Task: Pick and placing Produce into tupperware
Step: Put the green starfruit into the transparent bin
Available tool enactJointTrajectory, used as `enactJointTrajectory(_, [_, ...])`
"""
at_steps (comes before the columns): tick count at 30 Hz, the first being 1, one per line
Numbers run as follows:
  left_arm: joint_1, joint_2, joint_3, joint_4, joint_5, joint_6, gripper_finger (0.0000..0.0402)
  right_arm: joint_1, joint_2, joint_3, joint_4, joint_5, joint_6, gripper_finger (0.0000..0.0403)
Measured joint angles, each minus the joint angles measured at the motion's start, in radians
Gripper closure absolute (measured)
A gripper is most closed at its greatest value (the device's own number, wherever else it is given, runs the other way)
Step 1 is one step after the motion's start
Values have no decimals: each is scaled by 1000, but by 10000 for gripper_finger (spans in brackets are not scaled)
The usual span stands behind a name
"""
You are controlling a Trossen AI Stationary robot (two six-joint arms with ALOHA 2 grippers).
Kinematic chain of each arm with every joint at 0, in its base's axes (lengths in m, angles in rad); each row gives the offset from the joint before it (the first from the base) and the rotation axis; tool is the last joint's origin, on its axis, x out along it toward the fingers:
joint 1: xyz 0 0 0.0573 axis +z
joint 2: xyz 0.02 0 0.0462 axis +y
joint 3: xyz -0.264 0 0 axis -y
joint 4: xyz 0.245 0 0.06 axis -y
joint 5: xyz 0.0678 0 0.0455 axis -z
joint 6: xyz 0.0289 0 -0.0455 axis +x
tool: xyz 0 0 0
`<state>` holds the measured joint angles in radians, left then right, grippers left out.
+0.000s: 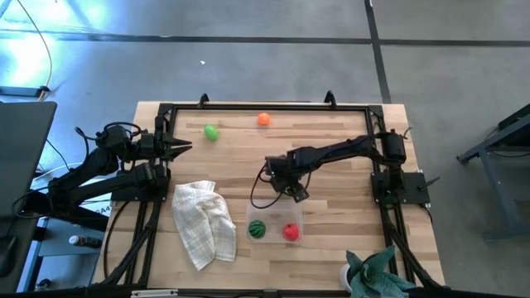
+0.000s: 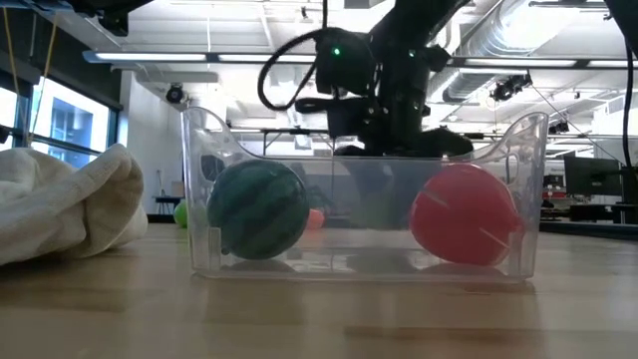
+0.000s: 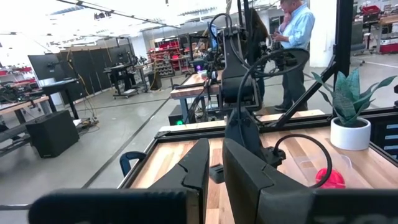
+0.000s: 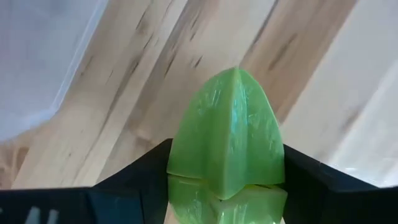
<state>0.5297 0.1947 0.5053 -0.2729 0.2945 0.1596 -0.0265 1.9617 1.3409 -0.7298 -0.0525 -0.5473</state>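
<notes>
The right hand (image 1: 296, 192) hangs just above the far rim of the clear tupperware (image 1: 274, 223), its fingers clamped on the light-green leafy piece (image 4: 227, 146), with bare surface (image 1: 331, 186) around it. Below it in the tub lie the striped green ball (image 1: 257, 228) and the red piece (image 1: 290, 232). The orange piece (image 1: 263, 118) and small green one (image 1: 211, 132) sit well beyond it near the far edge, and the left hand (image 1: 184, 146) waits over the left edge of the table with fingers together, holding nothing.

We are seeing a dark-green striped ball (image 1: 257, 228) and a red fruit (image 1: 290, 232) glowing inside the clear tupperware (image 1: 274, 210), with a white cloth checked in grey (image 1: 203, 222) at its nine o'clock. We are also noticing a bright green piece (image 1: 211, 132) and an orange one (image 1: 263, 119) on pale wood at twelve o'clock. The right gripper (image 4: 225, 186), black, is showing a light-green ribbed leafy piece (image 4: 227, 146).
</notes>
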Motion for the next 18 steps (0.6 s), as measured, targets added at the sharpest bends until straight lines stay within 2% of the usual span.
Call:
enactJointTrajectory(10, [0,0,0,0,0,0,364,-5,-2,166,-148,54,6,186])
enactJointTrajectory(18, [0,0,0,0,0,0,364,-33,-4,393,-360,53,200,186])
